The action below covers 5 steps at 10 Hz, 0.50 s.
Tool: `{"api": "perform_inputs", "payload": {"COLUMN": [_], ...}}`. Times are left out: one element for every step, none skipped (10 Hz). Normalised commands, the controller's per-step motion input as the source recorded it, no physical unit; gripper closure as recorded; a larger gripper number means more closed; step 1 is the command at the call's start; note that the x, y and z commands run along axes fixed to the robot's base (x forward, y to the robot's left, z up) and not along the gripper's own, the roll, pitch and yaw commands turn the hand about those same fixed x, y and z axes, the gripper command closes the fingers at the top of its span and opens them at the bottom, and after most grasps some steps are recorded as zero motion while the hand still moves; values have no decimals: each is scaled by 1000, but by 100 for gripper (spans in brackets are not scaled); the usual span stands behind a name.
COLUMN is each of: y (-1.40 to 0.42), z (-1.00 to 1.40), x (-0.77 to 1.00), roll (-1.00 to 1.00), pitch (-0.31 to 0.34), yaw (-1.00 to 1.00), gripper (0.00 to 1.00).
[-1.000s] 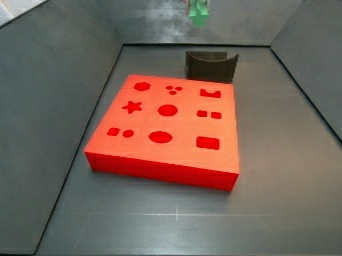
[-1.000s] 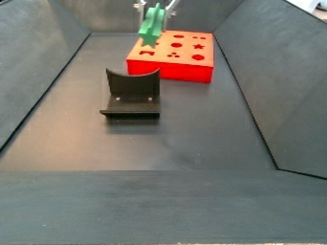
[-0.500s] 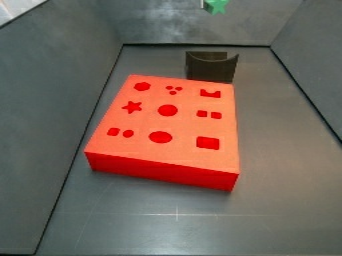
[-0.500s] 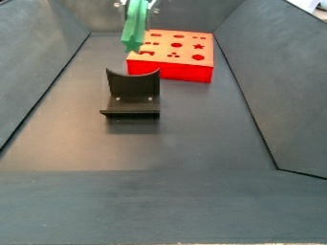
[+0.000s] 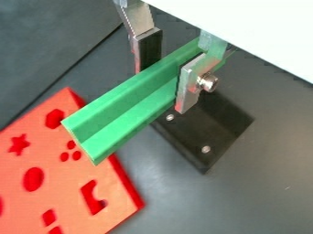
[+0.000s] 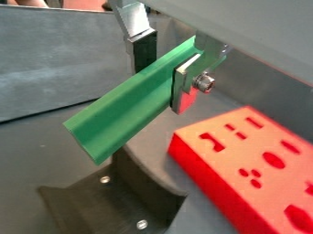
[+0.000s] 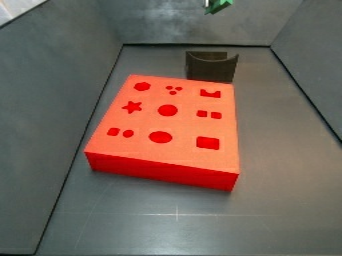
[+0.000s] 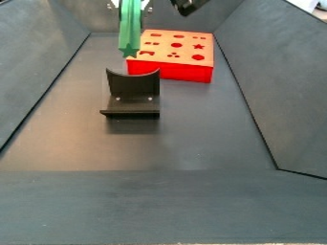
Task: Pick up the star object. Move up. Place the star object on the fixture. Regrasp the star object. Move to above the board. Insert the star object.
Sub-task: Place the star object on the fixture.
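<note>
The hand (image 5: 166, 69) is gripping the star object (image 5: 128, 107) between its two fingers (image 5: 192, 80), closed on the prism's far end, high above the fixture (image 8: 130, 95). Over the last second it has been carrying the prism from over the board (image 7: 164, 125) toward the fixture, so placing looks next. Counted: one star object, one fixture, one board.

A dark grey floor (image 7: 287, 215) fills the lower part of both side views, faintly glossy with pale scuffs. Plain grey walls slope up from it: a left wall (image 7: 47, 110), a right wall (image 7: 314, 50) and a back wall (image 7: 154, 22) across the top.
</note>
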Motion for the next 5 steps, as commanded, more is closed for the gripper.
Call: {"api": "perform_inputs", "payload": {"y": [44, 50, 49, 49, 42], "z": [-14, -17, -19, -16, -14], "x": [72, 87, 86, 82, 74], "roll": [-1000, -794, -630, -464, -304], "pitch": [190, 156, 121, 85, 57], "yaw": [-134, -158, -166, -164, -153], "gripper": [100, 100, 100, 100, 100]}}
